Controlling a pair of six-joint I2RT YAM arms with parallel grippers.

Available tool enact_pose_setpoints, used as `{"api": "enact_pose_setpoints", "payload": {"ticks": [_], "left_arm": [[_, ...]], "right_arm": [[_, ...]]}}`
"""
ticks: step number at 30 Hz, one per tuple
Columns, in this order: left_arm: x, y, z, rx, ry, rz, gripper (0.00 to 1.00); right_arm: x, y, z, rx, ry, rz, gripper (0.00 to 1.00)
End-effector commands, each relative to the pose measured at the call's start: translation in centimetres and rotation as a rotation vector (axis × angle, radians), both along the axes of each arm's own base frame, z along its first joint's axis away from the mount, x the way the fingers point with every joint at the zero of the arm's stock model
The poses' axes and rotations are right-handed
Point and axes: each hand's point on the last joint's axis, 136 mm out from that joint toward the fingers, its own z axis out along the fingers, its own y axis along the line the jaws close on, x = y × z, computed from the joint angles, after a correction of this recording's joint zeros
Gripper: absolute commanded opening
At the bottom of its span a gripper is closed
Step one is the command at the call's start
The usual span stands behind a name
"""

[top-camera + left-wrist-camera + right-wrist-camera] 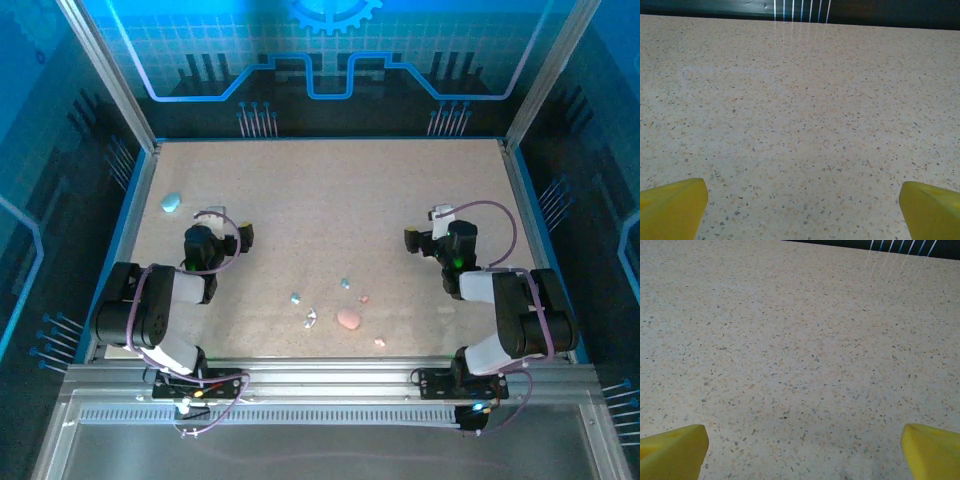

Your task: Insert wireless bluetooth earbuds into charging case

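Left gripper (800, 212) and right gripper (802, 452) both gape wide, holding nothing; on the table (330, 200), near-centre, lie two light blue earbuds (296, 298), two pink earbuds (364, 298), one silvery piece (311, 320) and one pink case (348, 319); one light blue case (171, 202) sits far left.

From above and behind we look down on the whole table (330, 200); our 2 wrist cameras sit low over that same tabletop, facing its far edge.

Robot lab cell: aluminium frame (109, 75), blue-lit panels (450, 40), speckled table (330, 200).
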Motion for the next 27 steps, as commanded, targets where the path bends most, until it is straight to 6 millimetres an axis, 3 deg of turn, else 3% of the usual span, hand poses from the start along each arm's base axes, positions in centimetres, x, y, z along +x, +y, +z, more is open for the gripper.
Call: {"api": "enact_pose_setpoints", "payload": {"ticks": [1,23,27], "left_arm": [[0.51,0.38,1.19,0.009,-0.032,0.012,0.99],[0.45,0.41,1.20,-0.005,-0.033,0.007,0.99],[-0.03,0.85,2.10,-0.005,-0.059,0.035,0.99]], "right_arm": [[0.86,0.13,1.40,0.007,-0.050,-0.004,1.00],[0.84,0.11,1.36,0.009,-0.049,-0.002,1.00],[0.74,0.79,1.90,-0.003,-0.050,0.028,1.00]]}}
